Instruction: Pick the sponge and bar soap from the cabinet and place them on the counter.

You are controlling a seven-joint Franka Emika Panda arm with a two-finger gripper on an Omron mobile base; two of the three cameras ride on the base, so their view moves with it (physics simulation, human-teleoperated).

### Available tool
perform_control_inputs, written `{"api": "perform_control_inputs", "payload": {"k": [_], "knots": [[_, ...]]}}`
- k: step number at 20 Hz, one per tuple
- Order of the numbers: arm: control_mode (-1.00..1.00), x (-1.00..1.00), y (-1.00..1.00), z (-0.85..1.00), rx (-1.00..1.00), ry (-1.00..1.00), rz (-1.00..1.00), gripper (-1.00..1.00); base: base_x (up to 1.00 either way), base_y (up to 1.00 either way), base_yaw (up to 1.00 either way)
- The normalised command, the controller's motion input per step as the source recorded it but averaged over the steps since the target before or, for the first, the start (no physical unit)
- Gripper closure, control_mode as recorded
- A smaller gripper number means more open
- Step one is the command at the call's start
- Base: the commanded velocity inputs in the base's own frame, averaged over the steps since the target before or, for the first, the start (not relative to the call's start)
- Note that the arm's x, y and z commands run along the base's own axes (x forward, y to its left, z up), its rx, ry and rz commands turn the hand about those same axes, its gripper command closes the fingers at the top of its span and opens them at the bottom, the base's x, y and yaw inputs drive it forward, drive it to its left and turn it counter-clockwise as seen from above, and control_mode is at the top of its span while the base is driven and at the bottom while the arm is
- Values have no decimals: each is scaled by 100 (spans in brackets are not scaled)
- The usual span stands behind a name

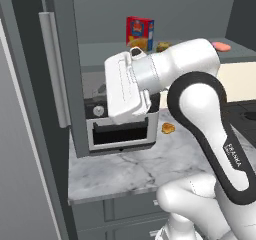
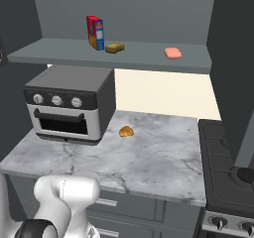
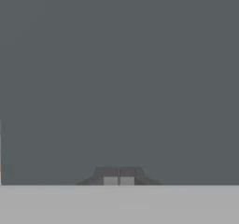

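Sitting on the grey shelf (image 2: pixel 64 51) of the cabinet (image 2: pixel 230 58), the sponge (image 2: pixel 115 47) lies just right of the red and yellow box (image 2: pixel 95 32), close beside it but whether touching cannot be told; the bar soap (image 2: pixel 173 53) lies flat on the same shelf, well right of the box and apart from the sponge; in the left base view the box (image 1: pixel 140 33) stands upright on the shelf, the sponge (image 1: pixel 163 46) shows partly behind the arm (image 1: pixel 200 114), and the bar soap (image 1: pixel 221 46) sits further right of the box; the pincer (image 3: pixel 119 175) is clenched, its two dark finger tips (image 3: pixel 110 174) pressed together with nothing between them, facing a plain dark grey surface; below the box the bench (image 2: pixel 149 157) of white-grey marble carries a silver toaster oven (image 2: pixel 69 105) with three knobs, down and left of the box; a small glossy orange-yellow lump (image 2: pixel 126 131) rests on the bench just right of the oven, apart from it; in the left base view the lump (image 1: pixel 168 128) lies on the bench (image 1: pixel 130 169) beside the arm; a dark stove (image 2: pixel 225 177) with knobs adjoins the bench, far right and below the box; a cabinet door (image 1: pixel 62 59) with a long silver handle (image 1: pixel 52 69) stands left of the box; grey drawer fronts (image 2: pixel 134 207) run under the bench.
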Motion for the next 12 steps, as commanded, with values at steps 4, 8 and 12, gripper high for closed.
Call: {"api": "perform_control_inputs", "payload": {"k": [4,8,12], "knots": [[-100,-27,-42,7,-1,-9,-15,100,0,0,0],[-100,-31,-51,0,1,-8,-11,100,0,0,0],[-100,-33,-58,0,7,-18,-9,100,0,0,0]]}}
